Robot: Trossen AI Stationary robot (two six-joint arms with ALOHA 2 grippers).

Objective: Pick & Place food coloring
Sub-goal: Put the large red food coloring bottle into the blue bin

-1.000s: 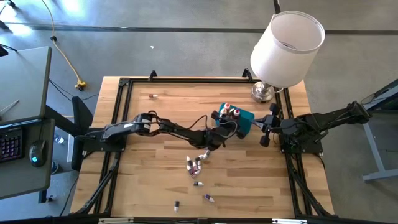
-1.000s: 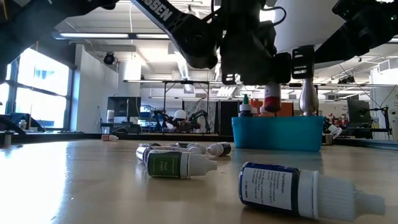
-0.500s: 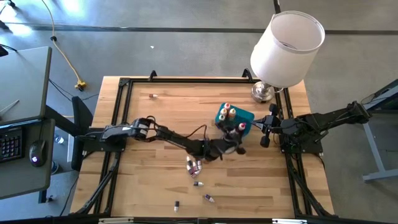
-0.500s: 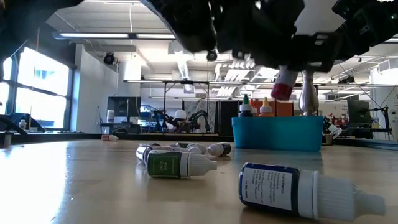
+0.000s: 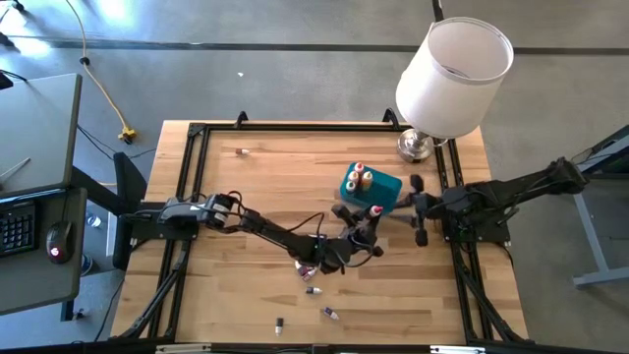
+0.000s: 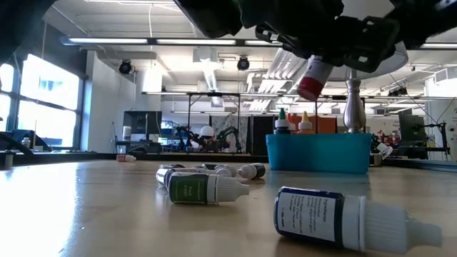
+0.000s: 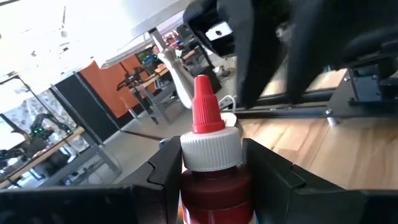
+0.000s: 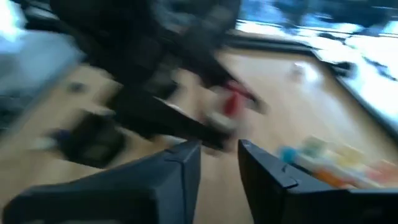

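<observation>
Pale wooden butcher-block table (image 5: pixel 256 177) inside a black frame. Left gripper (image 5: pixel 366 228) reaches across mid-table, fingers clamped on a red plastic dropper bottle (image 7: pixel 211 163) with white collar and red pointed cap, lifted clear of the wood and tilted, just short of the teal rectangular plastic bin (image 5: pixel 383 184). Loose small bottles (image 6: pixel 203 187) lie flat nearby. Right gripper (image 5: pixel 417 210) moves beside the bin, fingers slightly parted, empty.

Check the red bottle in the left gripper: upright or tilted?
Tilted. In the low view the red bottle hangs slanted from the left gripper, its red base lower, above and in front of the teal bin.
</observation>
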